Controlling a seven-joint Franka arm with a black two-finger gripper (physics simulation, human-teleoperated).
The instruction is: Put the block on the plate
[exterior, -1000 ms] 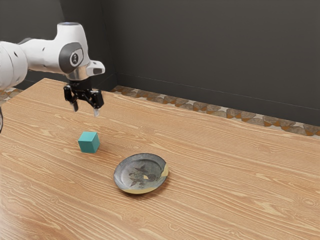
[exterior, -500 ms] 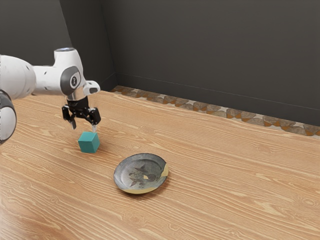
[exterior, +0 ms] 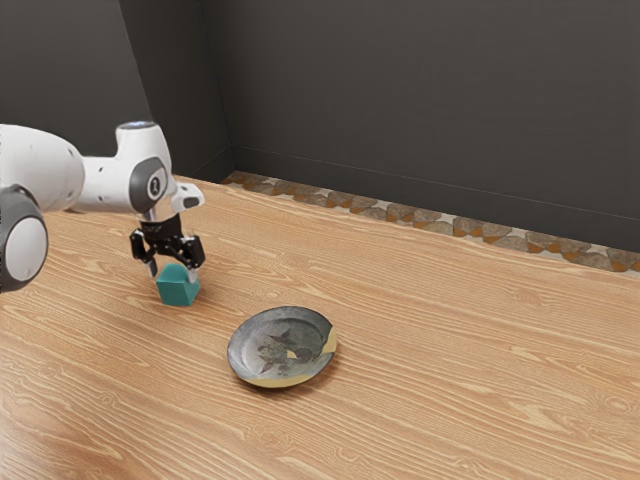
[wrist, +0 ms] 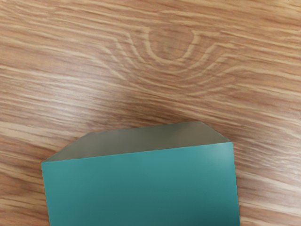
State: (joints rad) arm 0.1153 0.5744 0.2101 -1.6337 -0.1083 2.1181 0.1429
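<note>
Compared with the earlier frames, the black two-finger gripper [exterior: 173, 271] is lower, its fingertips now down at the upper part of the teal, cube-shaped block [exterior: 178, 291]. Relative to the last earlier frame, it also sits slightly further toward the exterior view's right. The white arm [exterior: 132, 158] is lower with it.

Jaws: spread, with the block's top between them; no grip on it seen. Block: position unchanged, resting on the wood-grained table [exterior: 430, 370], off the plate. Wrist view: the block's teal top lies large and close under the hand, one darker side face visible.

Round, dark grey plate with pale yellow patches at its rim [exterior: 252, 345]: unmoved, near the block but apart from it.
</note>
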